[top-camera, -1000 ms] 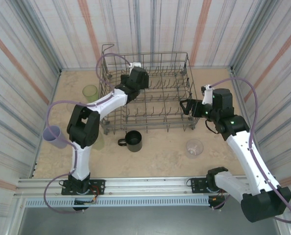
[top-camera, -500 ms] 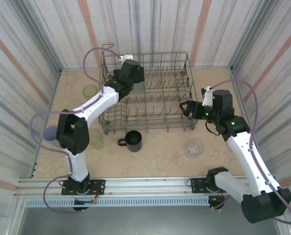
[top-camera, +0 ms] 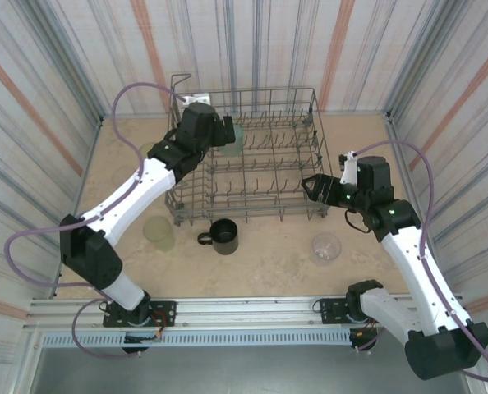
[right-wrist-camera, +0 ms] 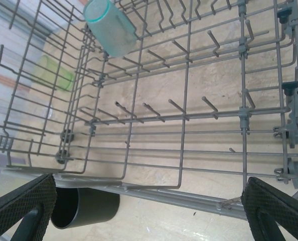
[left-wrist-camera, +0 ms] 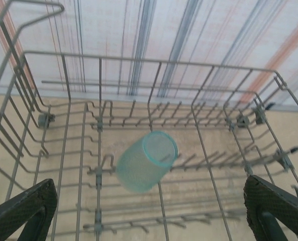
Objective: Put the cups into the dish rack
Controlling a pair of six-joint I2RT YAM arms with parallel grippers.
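Inside the dish rack (top-camera: 252, 176): one teal cup (left-wrist-camera: 146, 161), standing mouth up among the tines near the far side, just left of centre. Hooked on a tine or not, cannot tell. No other cup in the rack. Above it, left gripper (top-camera: 225, 131), jaws spread wide, gripping nothing, clear of the cup. Open stance fits a cup set down rather than one being picked. At the rack's right wall, right gripper (top-camera: 314, 185), also wide open and empty, aimed across the rack floor. Likely parked out of the left arm's way or lined up for a reach, cannot tell which. On the table outside the rack: black mug (top-camera: 224, 236) just beside the near wall, mouth up, handle to the left; clear cup (top-camera: 326, 248) near the near-right corner, closest to the right arm; green cup (top-camera: 158, 231) near the near-left corner. Judged: one cup loaded, at least three to go. Risk of tipping between tine rows for the loose teal cup.
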